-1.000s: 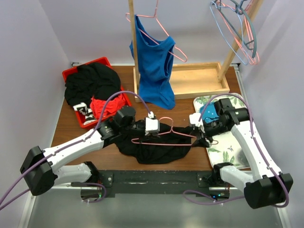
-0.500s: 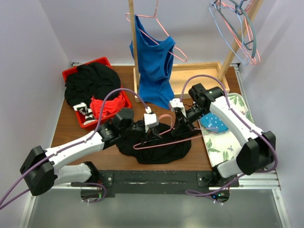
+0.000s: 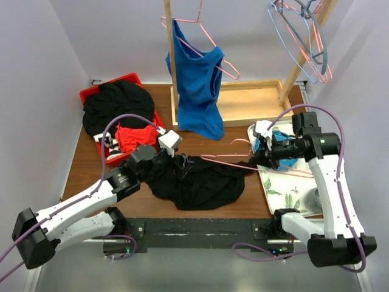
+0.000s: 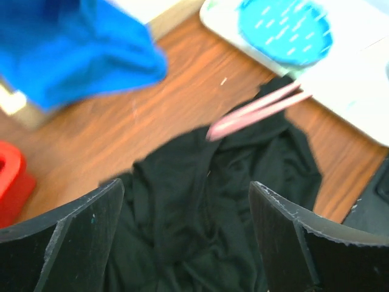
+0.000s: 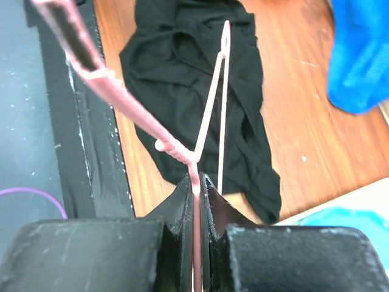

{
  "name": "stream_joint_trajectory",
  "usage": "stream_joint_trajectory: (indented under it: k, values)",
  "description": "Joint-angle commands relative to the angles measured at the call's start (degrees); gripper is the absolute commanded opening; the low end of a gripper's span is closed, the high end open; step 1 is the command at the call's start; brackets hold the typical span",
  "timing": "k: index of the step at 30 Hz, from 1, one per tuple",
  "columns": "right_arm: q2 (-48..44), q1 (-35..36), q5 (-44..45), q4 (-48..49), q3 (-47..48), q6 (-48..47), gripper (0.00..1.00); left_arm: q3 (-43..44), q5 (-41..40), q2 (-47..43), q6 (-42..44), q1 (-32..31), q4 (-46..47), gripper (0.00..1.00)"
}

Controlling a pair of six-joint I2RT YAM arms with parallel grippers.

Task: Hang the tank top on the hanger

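Note:
The black tank top lies crumpled on the wooden table near the front edge. The thin pink hanger lies across its right part, reaching towards the tray. My right gripper is shut on the hanger's wire neck; in the right wrist view the wire runs out of the closed gripper over the tank top. My left gripper hovers over the top's left part. Its jaws are wide apart, and between them the left wrist view shows only the fabric below the gripper. The hanger shows beyond.
A red bin with a black garment heap sits back left. A blue top hangs on a pink hanger from the wooden rack. More wire hangers hang top right. A floral tray lies right.
My left gripper has opened, let go and drawn back to the left. My right gripper, shut on the hanger, has pulled it rightward towards the tray.

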Motion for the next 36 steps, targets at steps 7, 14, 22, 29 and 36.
stream_joint_trajectory:
  k: [7,14,22,29,36]
  values:
    - [-1.29,-0.93,1.39,-5.61,-1.25,-0.12,0.0,4.63,-5.02,15.11,-8.86,-0.07,-10.62,0.63]
    - [1.87,-1.02,0.41,-6.15,-3.28,-2.68,0.0,12.01,-13.54,23.66,-6.31,-5.51,-14.31,0.61]
    - [4.77,-0.85,-0.81,-6.23,-5.3,-4.96,0.0,15.89,-19.52,29.73,-5.96,-7.36,-18.01,0.42]
    - [9.07,0.47,-3.45,-7.38,-4.51,-8.22,0.0,16.59,-17.59,29.21,-5.52,-7.36,-18.1,0.0]
    - [12.85,3.98,-2.76,-3.08,-1.97,-5.51,0.0,16.95,-14.52,24.91,-5.96,-7.27,-17.13,0.0]
